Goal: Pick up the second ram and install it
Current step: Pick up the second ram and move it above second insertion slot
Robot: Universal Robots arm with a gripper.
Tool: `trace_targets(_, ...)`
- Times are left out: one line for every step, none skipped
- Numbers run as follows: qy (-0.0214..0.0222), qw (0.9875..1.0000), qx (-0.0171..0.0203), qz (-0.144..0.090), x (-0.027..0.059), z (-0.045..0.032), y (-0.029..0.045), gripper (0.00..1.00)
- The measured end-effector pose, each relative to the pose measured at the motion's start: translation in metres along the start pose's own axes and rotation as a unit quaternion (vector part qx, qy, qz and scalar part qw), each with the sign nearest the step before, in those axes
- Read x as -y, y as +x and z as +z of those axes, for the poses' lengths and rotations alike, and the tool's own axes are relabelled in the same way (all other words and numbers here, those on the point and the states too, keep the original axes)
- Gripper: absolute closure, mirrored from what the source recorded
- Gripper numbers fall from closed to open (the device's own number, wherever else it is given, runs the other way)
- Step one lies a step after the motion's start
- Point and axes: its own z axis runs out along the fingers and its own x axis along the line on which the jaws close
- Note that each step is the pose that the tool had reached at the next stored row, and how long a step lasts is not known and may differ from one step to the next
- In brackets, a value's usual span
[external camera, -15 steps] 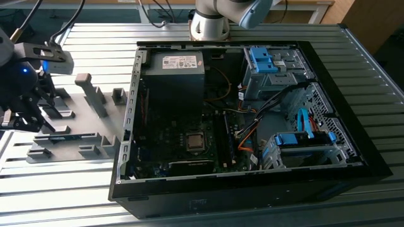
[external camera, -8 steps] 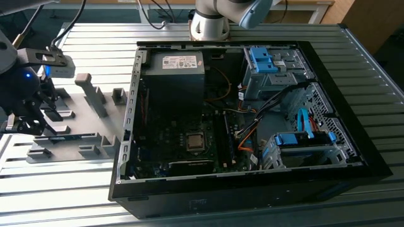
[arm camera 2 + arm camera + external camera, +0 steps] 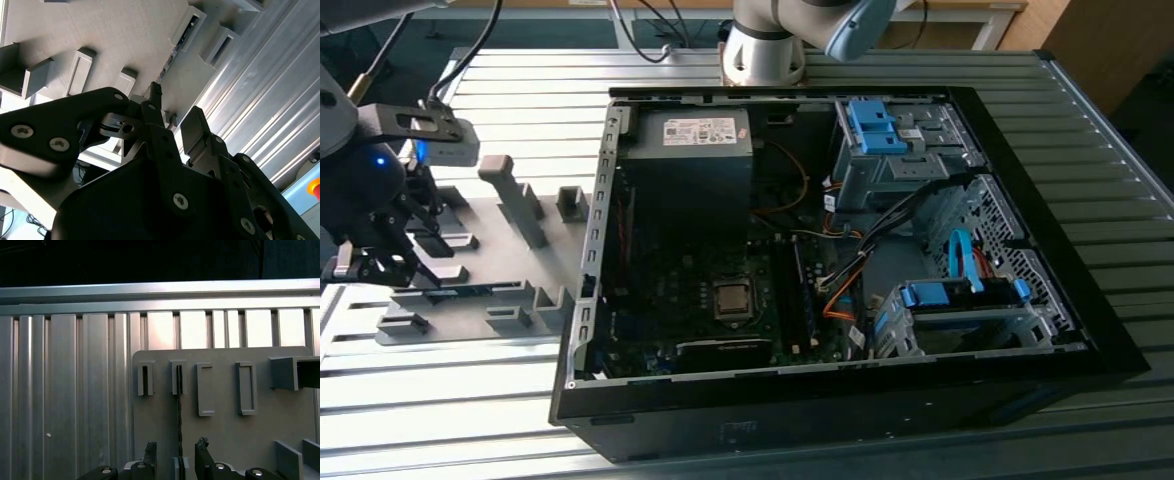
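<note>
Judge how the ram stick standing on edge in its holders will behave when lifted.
The ram stick looks thin and straight, so probably stiff and light. Held on edge by grey holder blocks, it would likely tip if freed, unless the claw pinches its flat faces.

Black hand, grey holder plate

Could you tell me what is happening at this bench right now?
The robot arm's gripper hangs low over the grey holder plate beside the open computer case. Its fingers are open, one on each side of the memory stick, which stands on edge in its holder slots. The stick is not yet gripped.
</note>
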Motion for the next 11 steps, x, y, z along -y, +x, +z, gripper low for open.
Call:
trace_targets(0.0000,1.0000,0.0000,0.000,0.0000,0.0000,0.0000,0.57)
trace_targets(0.0000,1.0000,0.0000,0.000,0.0000,0.0001,0.0000,0.57)
trace_targets(0.0000,1.0000,0.0000,0.000,0.0000,0.0001,0.0000,0.57)
trace_targets(0.0000,1.0000,0.0000,0.000,0.0000,0.0001,0.0000,0.57)
trace_targets(0.0000,1.0000,0.0000,0.000,0.0000,0.0003,0.0000,0.57)
trace_targets(0.0001,1.0000,0.0001,0.000,0.0001,0.0008,0.0000,0.57)
trace_targets(0.0002,1.0000,0.0001,0.000,0.0000,0.0015,0.0000,0.57)
trace_targets(0.0001,1.0000,0.0001,0.000,0.0000,0.0025,0.0000,0.57)
trace_targets(0.0000,1.0000,0.0000,0.000,0.0000,0.0039,0.0000,0.57)
trace_targets(0.0001,1.0000,0.0001,0.000,0.0000,0.0057,0.0000,0.57)
trace_targets(0.0000,1.0000,0.0000,0.000,0.0001,0.0074,0.0001,0.57)
